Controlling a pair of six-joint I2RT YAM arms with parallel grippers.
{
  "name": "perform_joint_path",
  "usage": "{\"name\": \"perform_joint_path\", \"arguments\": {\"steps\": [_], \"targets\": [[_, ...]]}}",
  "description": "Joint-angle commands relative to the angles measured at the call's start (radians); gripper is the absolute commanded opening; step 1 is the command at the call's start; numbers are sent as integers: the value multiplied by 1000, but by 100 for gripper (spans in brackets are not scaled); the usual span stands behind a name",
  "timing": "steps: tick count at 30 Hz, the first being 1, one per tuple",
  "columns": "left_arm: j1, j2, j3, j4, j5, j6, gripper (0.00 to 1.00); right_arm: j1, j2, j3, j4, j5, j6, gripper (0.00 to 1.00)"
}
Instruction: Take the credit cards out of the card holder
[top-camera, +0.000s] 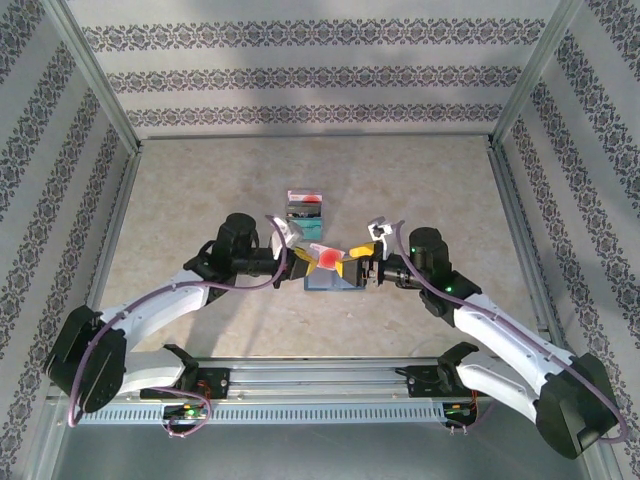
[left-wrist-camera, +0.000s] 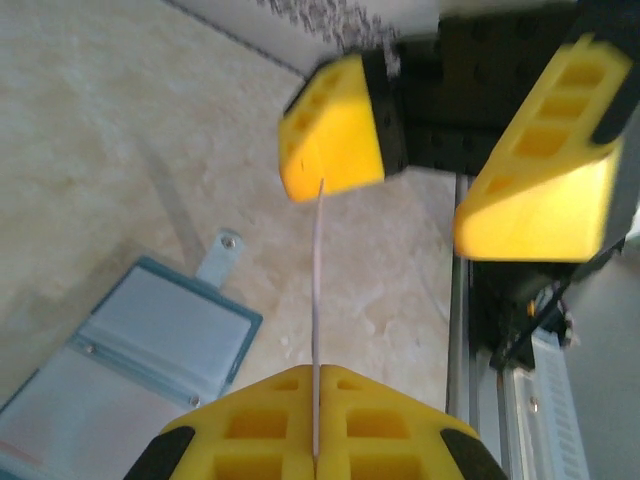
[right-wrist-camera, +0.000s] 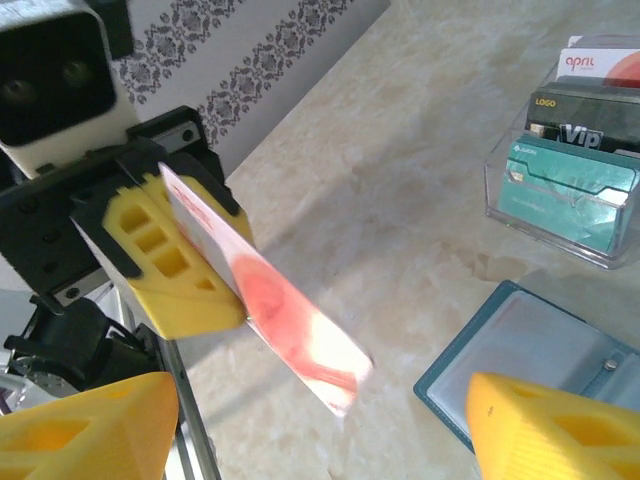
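We see three cards (right-wrist-camera: 572, 188) in a clear stand (right-wrist-camera: 545, 232). Left end effector (left-wrist-camera: 315, 400) pinches a red-white card (right-wrist-camera: 290, 320), right end effector (left-wrist-camera: 435, 165) spread.

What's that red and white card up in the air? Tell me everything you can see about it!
The red-and-white card is a thin, flat, glossy, plastic-looking rectangle, white with a big red blotch. One end is pinched between the left gripper's yellow fingers. The rest sticks out, tilted, in the air above the table. The right gripper's fingers stand open on either side, not touching it.
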Motion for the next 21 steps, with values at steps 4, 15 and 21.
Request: {"name": "perform_joint_path", "arguments": {"steps": [4, 15, 21], "targets": [[-2, -51, -31, 237, -3, -190, 0, -2, 28, -75, 349, -8, 168, 73], [-1, -43, -39, 315, 33, -248, 0, 36, 138, -1, 497, -97, 201, 51], [-2, -22, -32, 323, 51, -266, 0, 45, 143, 7, 516, -107, 205, 28]]}}
